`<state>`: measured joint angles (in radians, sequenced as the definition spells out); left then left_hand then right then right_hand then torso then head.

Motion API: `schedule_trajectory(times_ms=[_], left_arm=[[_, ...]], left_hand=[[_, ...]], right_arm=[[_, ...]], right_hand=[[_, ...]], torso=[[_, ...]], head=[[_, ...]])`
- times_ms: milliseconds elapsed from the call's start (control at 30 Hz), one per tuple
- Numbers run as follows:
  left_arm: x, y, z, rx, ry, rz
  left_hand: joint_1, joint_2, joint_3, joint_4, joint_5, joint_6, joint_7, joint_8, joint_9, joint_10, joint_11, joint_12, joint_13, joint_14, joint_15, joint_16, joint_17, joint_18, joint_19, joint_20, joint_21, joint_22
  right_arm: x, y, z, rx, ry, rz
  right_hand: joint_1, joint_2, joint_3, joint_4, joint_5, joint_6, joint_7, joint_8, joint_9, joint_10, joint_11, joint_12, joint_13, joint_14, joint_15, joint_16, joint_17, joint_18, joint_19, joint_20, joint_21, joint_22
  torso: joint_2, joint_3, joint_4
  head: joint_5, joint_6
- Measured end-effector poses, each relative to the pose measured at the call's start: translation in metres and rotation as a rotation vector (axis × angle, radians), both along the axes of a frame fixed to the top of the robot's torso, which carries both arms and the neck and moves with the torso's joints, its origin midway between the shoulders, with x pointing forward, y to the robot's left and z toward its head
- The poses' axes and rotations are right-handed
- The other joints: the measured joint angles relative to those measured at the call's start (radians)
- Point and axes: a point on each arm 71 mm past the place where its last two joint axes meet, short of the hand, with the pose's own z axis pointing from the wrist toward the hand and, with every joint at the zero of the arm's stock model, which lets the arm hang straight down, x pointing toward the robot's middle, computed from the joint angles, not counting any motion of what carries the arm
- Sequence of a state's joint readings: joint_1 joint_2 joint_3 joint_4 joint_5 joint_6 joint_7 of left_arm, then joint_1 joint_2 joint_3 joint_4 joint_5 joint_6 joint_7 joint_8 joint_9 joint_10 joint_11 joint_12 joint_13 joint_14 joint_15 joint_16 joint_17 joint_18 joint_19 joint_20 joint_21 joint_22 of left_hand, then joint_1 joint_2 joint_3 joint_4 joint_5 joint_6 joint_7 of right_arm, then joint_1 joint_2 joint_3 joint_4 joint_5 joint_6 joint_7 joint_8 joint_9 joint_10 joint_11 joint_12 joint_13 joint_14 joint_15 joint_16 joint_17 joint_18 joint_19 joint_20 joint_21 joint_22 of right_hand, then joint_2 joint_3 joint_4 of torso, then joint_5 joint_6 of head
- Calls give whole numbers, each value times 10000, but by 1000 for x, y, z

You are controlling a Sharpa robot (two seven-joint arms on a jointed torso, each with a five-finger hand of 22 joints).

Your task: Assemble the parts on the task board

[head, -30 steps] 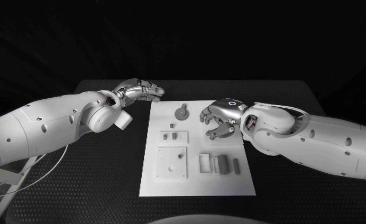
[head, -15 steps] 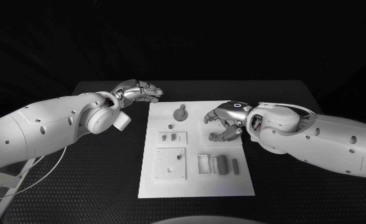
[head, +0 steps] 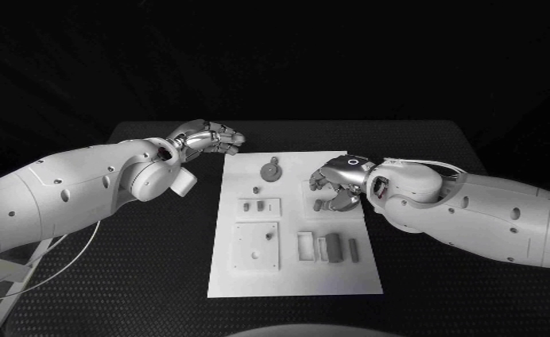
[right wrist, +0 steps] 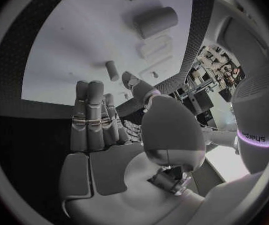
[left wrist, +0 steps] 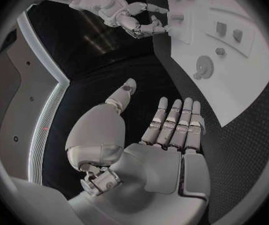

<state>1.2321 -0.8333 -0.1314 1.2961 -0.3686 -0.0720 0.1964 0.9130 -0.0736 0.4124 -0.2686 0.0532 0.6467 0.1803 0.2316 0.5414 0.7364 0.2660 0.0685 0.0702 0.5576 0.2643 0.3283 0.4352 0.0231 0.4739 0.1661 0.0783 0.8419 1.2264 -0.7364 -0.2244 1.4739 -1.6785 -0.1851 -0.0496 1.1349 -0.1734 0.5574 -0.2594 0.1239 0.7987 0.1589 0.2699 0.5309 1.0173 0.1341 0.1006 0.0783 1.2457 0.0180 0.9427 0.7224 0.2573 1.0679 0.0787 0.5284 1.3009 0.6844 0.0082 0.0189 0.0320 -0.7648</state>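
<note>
Right silver hand (head: 336,186) hovers over flat white task board (head: 292,273) on black desk, fingers apart, empty; small grey part (head: 321,205) right beneath its fingertips. Left hand (head: 209,137) off board's far-left corner, empty, open.

The right hand (head: 336,183) covers part of the board (head: 295,273), hiding whatever lies under its fingers (contact cannot be told). The parts (head: 330,246) are small, but their shapes can be told.
</note>
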Motion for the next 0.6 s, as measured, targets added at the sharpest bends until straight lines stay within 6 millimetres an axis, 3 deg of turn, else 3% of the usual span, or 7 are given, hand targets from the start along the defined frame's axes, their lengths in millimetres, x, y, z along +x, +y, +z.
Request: schedule_trajectory(times_ms=[167,600], left_arm=[[0,0,0,-4,7,-13],[0,-1,0,-4,32,-35]], left_hand=[[0,0,0,0,0,0,0,0,0,0,0,0,0,0,0,0,0,-1,0,0,0,-9],[0,0,-1,1,0,0,0,0,1,0,0,0,-1,0,0,0,-2,0,0,0,0,-8]], right_arm=[[0,2,-4,-65,-162,43],[-5,8,-16,-237,-37,198]], right_hand=[[88,172,-12,-194,0,169,54,1,-81,218,33,0,-7,37,34,257,141,-28,120,-90,40,75],[89,250,-39,-220,0,365,46,1,-201,517,-22,0,-24,53,18,466,192,-101,226,-126,101,75]], torso=[[0,-2,5],[-2,-12,7]], head=[[12,-17],[1,-30]])
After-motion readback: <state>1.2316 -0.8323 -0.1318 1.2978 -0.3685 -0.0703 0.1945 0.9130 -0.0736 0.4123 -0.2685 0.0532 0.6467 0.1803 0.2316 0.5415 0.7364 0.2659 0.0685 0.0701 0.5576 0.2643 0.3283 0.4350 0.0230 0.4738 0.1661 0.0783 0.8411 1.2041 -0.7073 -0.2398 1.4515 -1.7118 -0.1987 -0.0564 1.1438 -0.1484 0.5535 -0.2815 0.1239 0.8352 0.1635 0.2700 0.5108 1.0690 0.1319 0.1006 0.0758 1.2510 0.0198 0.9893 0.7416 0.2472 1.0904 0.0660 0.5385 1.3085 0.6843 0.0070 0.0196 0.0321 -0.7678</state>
